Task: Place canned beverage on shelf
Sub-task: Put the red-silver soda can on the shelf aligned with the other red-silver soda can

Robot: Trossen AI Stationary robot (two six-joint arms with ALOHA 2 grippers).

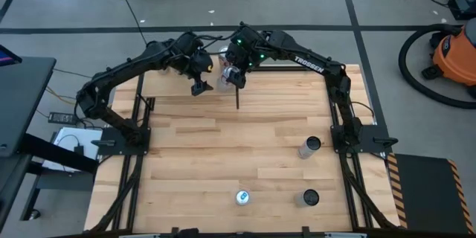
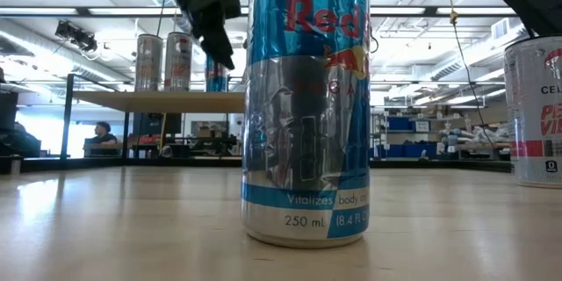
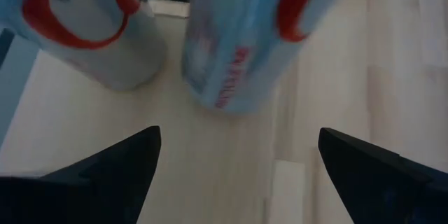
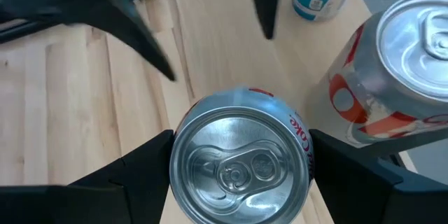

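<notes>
Glossy metal can (image 2: 306, 105) with shiny blue and silver print, pale smooth wood shelf (image 2: 158, 100), matt planked wooden table (image 1: 223, 156), brushed aluminium can top (image 4: 241, 164)

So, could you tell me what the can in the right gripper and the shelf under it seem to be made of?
The can looks like aluminium: a bright brushed silver lid with a pull tab, and a printed wall. The shelf looks like pale matte wood, smooth with faint grain, though it could be laminate.
</notes>
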